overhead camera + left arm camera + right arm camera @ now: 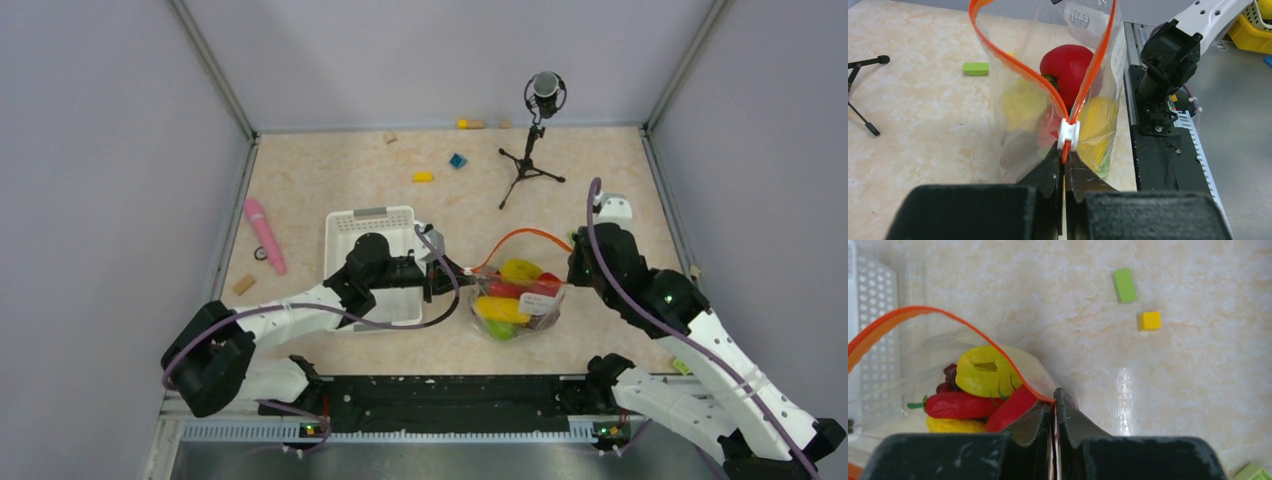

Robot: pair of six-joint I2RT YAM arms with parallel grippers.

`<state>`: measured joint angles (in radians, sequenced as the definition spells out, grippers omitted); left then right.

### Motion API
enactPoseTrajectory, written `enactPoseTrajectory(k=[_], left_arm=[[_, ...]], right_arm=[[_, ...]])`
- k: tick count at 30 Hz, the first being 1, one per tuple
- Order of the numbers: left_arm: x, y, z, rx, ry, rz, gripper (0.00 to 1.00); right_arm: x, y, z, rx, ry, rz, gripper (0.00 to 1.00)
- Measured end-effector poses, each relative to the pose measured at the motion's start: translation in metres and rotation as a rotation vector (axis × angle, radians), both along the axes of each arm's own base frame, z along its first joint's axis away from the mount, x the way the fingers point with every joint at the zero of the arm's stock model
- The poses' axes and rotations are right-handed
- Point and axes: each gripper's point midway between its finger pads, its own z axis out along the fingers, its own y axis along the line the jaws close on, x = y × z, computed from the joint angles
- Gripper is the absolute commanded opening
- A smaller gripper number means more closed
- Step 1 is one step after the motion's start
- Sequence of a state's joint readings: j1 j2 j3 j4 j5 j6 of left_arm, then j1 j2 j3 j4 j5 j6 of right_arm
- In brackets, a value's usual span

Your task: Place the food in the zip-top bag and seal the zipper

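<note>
Left wrist: left gripper (1064, 167) tight on the zipper (1094, 62) just behind its white slider (1068, 135)

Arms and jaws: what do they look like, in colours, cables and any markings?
The left arm and right arm match: white link shells, black joint housings, a lilac cable looped along each. A small green light shows on the right arm. The jaws are black, wedge-shaped, with scuffed matte faces.
</note>
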<state>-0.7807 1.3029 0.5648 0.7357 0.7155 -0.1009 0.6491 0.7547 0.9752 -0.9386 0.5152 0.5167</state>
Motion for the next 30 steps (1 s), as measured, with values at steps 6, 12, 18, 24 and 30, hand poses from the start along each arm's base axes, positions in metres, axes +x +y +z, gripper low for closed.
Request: enactPoseTrajectory(k=[6,12,18,24,30], left_arm=[[-0.008,0.01,-0.002,0.069,0.016,-0.003,0.0],[-0.014,0.018,-0.007,0.112,0.04,0.004,0.0],[-0.018,0.023,-0.005,0.121,0.038,0.002,0.0],[-0.019,0.026,0.005,0.103,0.019,0.013,0.0],[-0.02,0.029,0.015,0.083,-0.003,0.022,0.0]], right_arm=[[-0.006,0.034,0.011,0.045,-0.025,0.259,0.47],[-0.019,0.066,0.039,0.135,-0.126,0.495,0.81],[-0.038,0.106,0.089,0.253,-0.318,0.779,0.99],[-0.048,0.154,0.113,0.312,-0.421,1.087,0.97],[-0.038,0.196,0.08,0.3,-0.339,1.322,0.9]])
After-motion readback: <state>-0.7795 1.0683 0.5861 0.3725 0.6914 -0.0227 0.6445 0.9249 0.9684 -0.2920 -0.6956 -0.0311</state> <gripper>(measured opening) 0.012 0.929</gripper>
